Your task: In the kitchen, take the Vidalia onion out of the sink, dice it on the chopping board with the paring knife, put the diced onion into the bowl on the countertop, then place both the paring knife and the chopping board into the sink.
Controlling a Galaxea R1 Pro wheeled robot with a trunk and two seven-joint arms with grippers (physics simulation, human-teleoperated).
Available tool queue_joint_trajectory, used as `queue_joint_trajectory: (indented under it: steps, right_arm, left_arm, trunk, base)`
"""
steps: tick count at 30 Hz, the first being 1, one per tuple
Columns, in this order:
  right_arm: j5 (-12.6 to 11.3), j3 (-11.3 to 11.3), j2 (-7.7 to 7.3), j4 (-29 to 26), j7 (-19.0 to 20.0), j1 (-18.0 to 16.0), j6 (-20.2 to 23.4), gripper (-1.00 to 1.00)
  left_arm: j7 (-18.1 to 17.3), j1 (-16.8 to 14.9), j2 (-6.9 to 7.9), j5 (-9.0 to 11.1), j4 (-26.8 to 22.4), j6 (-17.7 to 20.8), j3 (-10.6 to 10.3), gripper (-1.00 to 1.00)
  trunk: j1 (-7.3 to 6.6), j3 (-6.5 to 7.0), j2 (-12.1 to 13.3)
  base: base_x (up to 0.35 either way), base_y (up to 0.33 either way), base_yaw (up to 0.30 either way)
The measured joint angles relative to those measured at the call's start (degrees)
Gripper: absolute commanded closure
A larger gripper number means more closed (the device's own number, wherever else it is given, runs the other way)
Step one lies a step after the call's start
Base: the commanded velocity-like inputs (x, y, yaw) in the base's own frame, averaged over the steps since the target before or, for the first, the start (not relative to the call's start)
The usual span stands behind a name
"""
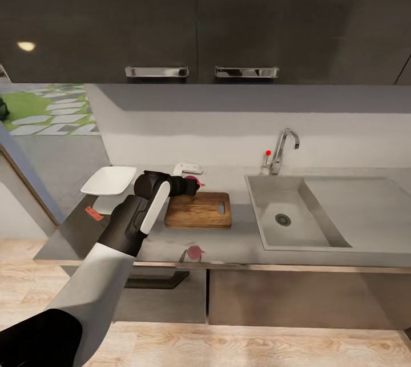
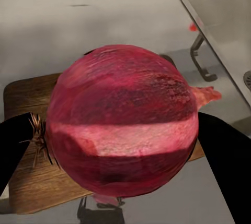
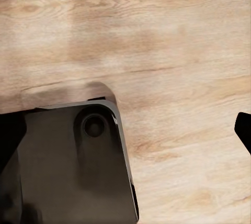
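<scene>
My left gripper [image 1: 191, 184] is shut on the Vidalia onion [image 1: 194, 180], a pinkish-red ball held over the back left part of the wooden chopping board [image 1: 201, 210]. The left wrist view has the onion [image 2: 123, 122] up close between the two dark fingers [image 2: 13, 143], with the board [image 2: 36, 182] beneath it. The white bowl [image 1: 109, 180] sits on the grey countertop [image 1: 240, 241] left of the board. A small reddish piece [image 1: 94, 213], apparently the paring knife's handle, lies in front of the bowl. The steel sink [image 1: 285, 207] is to the right. My right gripper [image 3: 125, 135] hangs open over the floor.
The chrome faucet [image 1: 282, 150] with its red-tipped lever [image 1: 267, 153] stands behind the basin, and the drainboard [image 1: 365, 207] lies right of it. A pink reflection [image 1: 195, 251] shows on the counter's front edge. Dark wall cabinets [image 1: 200, 19] hang overhead. The robot's dark base [image 3: 73, 161] is below my right gripper.
</scene>
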Motion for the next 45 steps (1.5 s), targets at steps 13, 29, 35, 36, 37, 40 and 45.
queue_joint_trajectory:
  steps: [13,29,35,36,37,40,45]
  right_arm:
    - [0.0,0.0,0.00,0.0,0.0,0.0,0.0,-1.00]
    - [-0.1,0.0,0.00,0.0,0.0,0.0,0.0,-1.00]
    - [-0.1,0.0,0.01,0.0,0.0,0.0,0.0,-1.00]
    - [0.0,0.0,0.01,0.0,0.0,0.0,0.0,-1.00]
    - [-0.1,0.0,0.00,0.0,0.0,0.0,0.0,-1.00]
    - [-0.1,0.0,0.00,0.0,0.0,0.0,0.0,-1.00]
    - [-0.1,0.0,0.06,0.0,0.0,0.0,0.0,-1.00]
  left_arm:
    - [0.0,0.1,0.00,0.0,0.2,0.0,-0.1,1.00]
    - [0.0,0.1,-0.09,0.0,2.3,0.0,-0.2,1.00]
    - [0.0,0.1,-0.24,0.1,2.8,0.0,-0.5,1.00]
    - [0.0,0.1,-0.25,0.0,2.9,0.0,-0.7,1.00]
    - [0.0,0.1,-0.25,0.0,2.9,0.0,-0.8,1.00]
    - [0.0,0.1,-0.26,0.0,2.9,0.0,-1.0,1.00]
    - [0.0,0.1,-0.27,0.0,2.9,0.0,-1.1,1.00]
  trunk:
    - [0.00,-0.50,0.0]
    - [0.00,-1.85,0.0]
    - [0.00,-2.37,0.0]
    - [0.01,-2.45,0.0]
    - [0.00,-2.54,0.0]
    - [-0.01,-2.75,0.0]
    - [-0.01,-2.86,0.0]
  base:
    - [0.001,0.000,0.000]
    - [0.000,0.000,0.000]
    - [0.001,0.000,0.000]
    - [0.028,0.000,0.000]
    - [0.051,0.000,0.000]
    - [0.074,0.000,0.000]
    - [0.105,-0.001,0.000]
